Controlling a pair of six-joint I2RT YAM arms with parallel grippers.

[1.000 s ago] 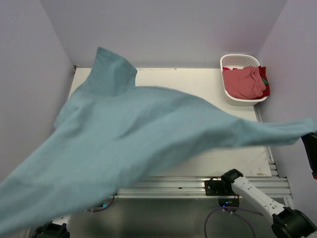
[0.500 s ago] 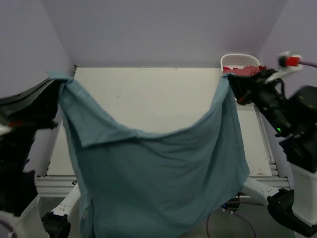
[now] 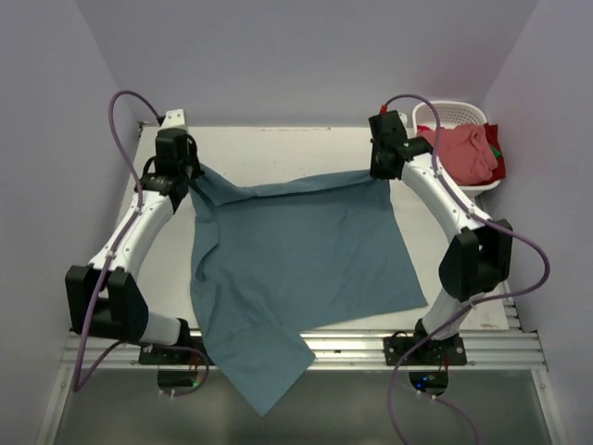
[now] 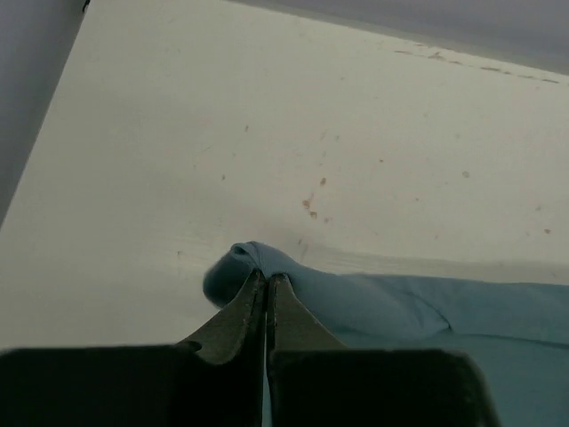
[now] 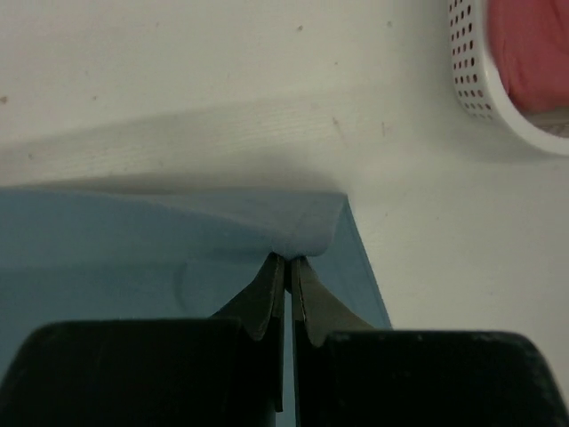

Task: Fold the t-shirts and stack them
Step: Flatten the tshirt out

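Note:
The teal-blue t-shirt (image 3: 296,255) is held spread over the white table (image 3: 278,148), its near part hanging over the front edge. My left gripper (image 3: 193,172) is shut on its far left corner, seen in the left wrist view as a pinched bunch of the teal-blue t-shirt (image 4: 258,262). My right gripper (image 3: 382,172) is shut on its far right corner, seen in the right wrist view as a lifted fold of the same shirt (image 5: 307,231). The salmon pink-red t-shirt (image 3: 459,153) lies crumpled in the basket.
A white slotted basket (image 3: 435,116) stands at the back right corner, close to my right arm; its wall shows in the right wrist view (image 5: 471,71). Purple walls enclose the table on three sides. A metal rail (image 3: 352,345) runs along the front edge.
Both arms have swung the teal-blue t-shirt out of the air and are still laying it down on the table, still holding its far corners.

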